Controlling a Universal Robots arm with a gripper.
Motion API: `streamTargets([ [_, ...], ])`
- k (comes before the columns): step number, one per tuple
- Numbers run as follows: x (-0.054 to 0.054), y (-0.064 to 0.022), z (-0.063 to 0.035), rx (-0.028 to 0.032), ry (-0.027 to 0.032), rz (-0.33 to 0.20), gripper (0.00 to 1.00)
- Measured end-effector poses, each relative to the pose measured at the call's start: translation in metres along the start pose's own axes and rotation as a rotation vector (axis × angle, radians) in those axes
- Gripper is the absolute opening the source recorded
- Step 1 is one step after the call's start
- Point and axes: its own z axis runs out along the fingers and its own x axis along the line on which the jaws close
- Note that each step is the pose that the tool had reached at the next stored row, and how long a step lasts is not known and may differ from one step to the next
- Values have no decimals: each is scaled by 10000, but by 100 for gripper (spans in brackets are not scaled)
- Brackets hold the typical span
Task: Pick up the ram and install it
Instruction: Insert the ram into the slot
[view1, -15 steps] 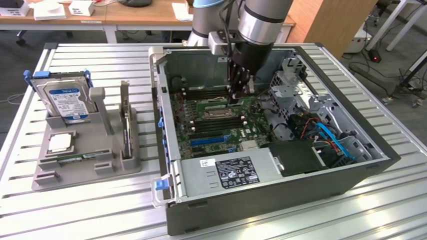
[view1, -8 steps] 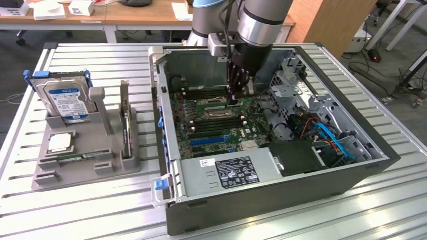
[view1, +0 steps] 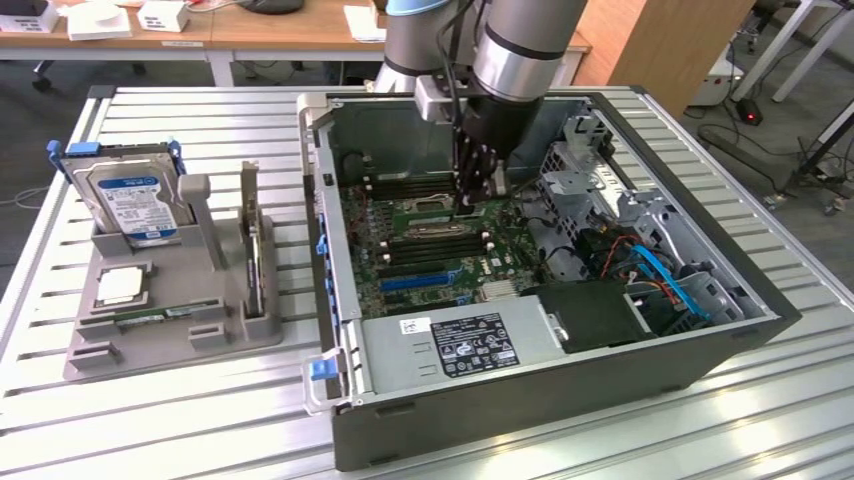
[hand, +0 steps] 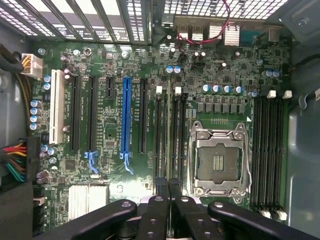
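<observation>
Exterior view: we see the gripper (view1: 470, 205) low inside the case (view1: 534, 400), a ram (view1: 150, 316) lying in the holder (view1: 174, 345) at eight o'clock. Wrist view: fingers (hand: 161, 205) pinched together, memory slots (hand: 170, 135) at twelve o'clock; we fear a skewed descent gouges them.

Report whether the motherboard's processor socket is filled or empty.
Empty. The processor socket shows its bare dark contact bed, with no chip seated in it.

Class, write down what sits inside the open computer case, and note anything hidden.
Inside: a green motherboard with an empty processor socket, a blue slot, a power supply and cables. The gripper covers the board beneath it.
</observation>
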Motion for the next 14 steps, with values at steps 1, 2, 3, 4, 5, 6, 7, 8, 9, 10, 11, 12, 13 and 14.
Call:
streamTargets([
  [1, 0, 0, 1, -1, 3, 0, 11],
  [2, 1, 0, 2, -1, 3, 0, 11],
  [3, 0, 0, 3, -1, 3, 0, 11],
  [4, 0, 0, 4, -1, 1, 0, 11],
  [5, 0, 0, 5, 0, 0, 0, 11],
  [6, 0, -1, 12, 2, -5, 0, 11],
  [7, 0, -1, 21, 1, -4, 0, 11],
  [8, 1, -2, 30, 0, -1, 0, 11],
  [9, 1, -2, 41, 0, 0, 0, 11],
  [10, 2, -3, 50, 0, 0, 0, 11],
  [11, 2, -3, 58, 0, -1, 0, 11],
  [12, 2, -4, 67, 0, 0, 0, 11],
  [13, 2, -4, 74, 0, -1, 0, 11],
  [14, 2, -4, 80, 1, -1, 0, 11],
])
